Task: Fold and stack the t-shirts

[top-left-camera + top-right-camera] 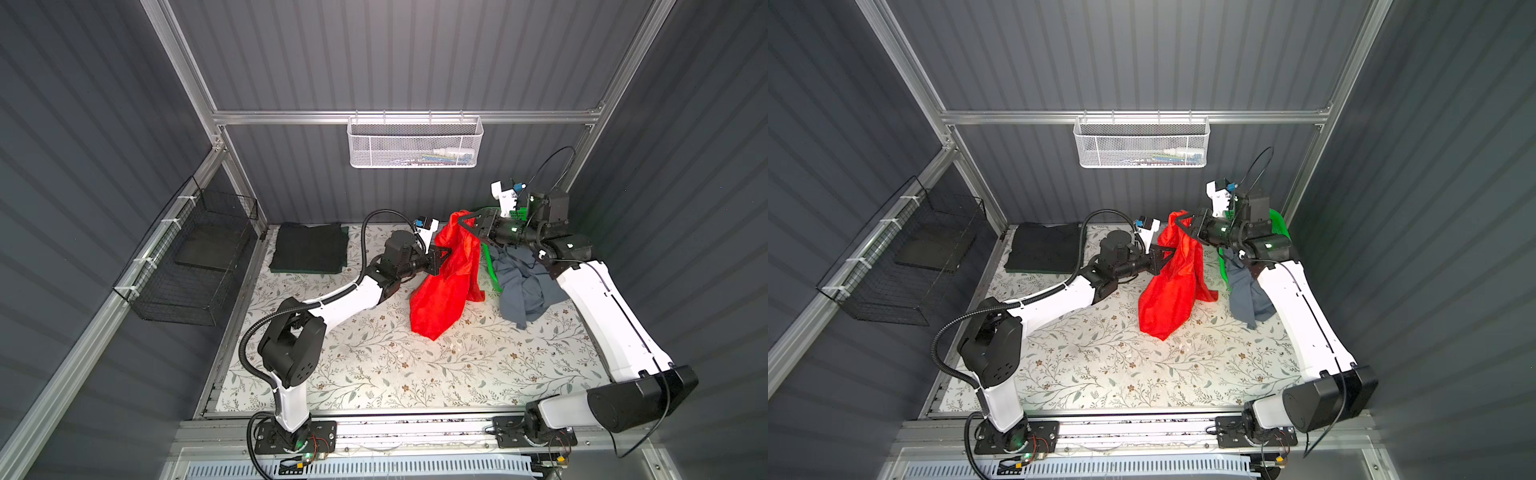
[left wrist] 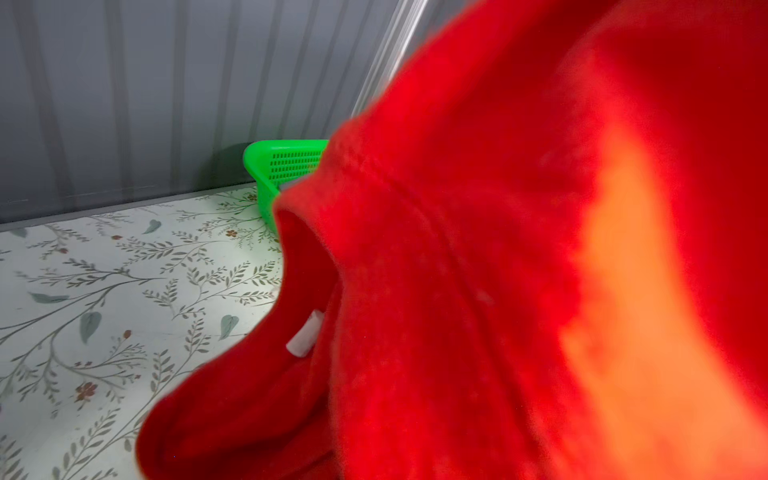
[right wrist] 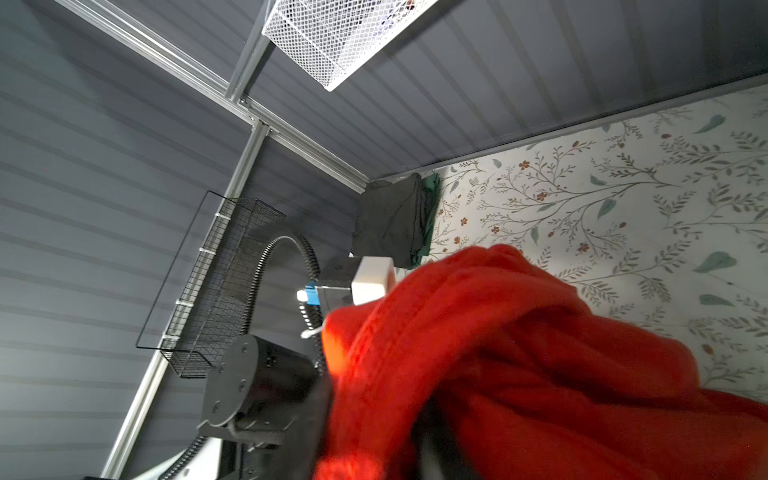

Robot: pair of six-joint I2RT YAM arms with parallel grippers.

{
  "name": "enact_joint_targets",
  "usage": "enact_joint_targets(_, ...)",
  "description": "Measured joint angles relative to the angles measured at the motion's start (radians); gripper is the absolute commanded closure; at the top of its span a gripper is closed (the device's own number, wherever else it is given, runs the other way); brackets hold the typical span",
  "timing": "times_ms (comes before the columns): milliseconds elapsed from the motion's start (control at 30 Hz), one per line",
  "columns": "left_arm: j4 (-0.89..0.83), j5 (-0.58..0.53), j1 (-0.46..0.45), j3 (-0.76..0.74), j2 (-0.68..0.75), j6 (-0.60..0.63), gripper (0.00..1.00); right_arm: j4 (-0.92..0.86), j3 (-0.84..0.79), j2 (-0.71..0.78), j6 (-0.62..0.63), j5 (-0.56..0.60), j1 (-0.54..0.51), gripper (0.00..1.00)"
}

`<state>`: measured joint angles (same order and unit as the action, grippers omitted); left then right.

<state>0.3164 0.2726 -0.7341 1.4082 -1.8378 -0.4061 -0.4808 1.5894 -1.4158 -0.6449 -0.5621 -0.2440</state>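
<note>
A: What is the left gripper (image 1: 441, 258) doing?
B: Its jaws are closed on a fold of the red shirt (image 1: 440, 299), partway down the cloth's left edge, raised off the table (image 1: 374, 365)
A: And the right gripper (image 1: 468, 222)?
B: It sits at the very top of the same shirt, higher up and nearer the back of the table. Red cloth lies between its jaws, but I cannot tell whether they pinch it or merely carry it
A: How does the shirt look?
B: Bright red, bunched and creased, hanging in a long drape from the two grippers. Its lower end rests on the flowered table near the middle, and one corner splays out to the right. In the left wrist view a small white label (image 2: 305, 340) shows inside the neck
A: The other shirts?
B: A grey-blue shirt (image 1: 519, 286) lies crumpled just right of the red one, draped over the rim of the green basket (image 2: 286, 166). The folded dark shirts (image 1: 309, 249) sit stacked in the far left corner, black on top with a green edge below, well apart from both grippers
</note>
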Motion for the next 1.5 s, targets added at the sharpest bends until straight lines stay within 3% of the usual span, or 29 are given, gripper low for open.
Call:
enact_joint_targets(67,-0.029,-0.048,0.004,-0.017,0.033,0.019,1.0,-0.026,0.0,0.002,0.02,0.06,0.0,0.08)
enact_joint_targets(133,-0.073,-0.12,0.008,-0.055,0.099,0.043,1.0,-0.065,0.0,0.003,0.041,0.149,0.0,0.01)
enact_joint_targets(333,-0.155,-0.349,0.027,-0.113,0.313,0.121,1.0,-0.235,-0.036,0.033,0.082,0.434,0.014,0.01)
enact_joint_targets(533,-0.155,-0.508,0.034,-0.183,0.467,0.188,1.0,-0.362,-0.212,0.098,0.073,0.605,0.078,0.01)
enact_joint_targets(800,-0.159,-0.554,0.035,-0.245,0.474,0.212,1.0,-0.355,-0.537,0.26,0.001,0.639,0.13,0.01)
enact_joint_targets(1067,-0.159,-0.544,0.035,-0.255,0.472,0.211,1.0,-0.209,-0.764,0.232,-0.054,0.592,0.163,0.03)
enact_joint_targets(1233,-0.158,-0.534,0.035,-0.254,0.468,0.207,1.0,-0.108,-0.79,0.132,-0.045,0.613,0.196,0.07)
enact_joint_targets(1400,-0.159,-0.535,0.035,-0.254,0.449,0.207,1.0,-0.084,-0.717,-0.006,0.0,0.662,0.218,0.1)
enact_joint_targets(1500,-0.159,-0.539,0.035,-0.254,0.436,0.208,1.0,-0.073,-0.651,-0.066,0.034,0.699,0.227,0.19)
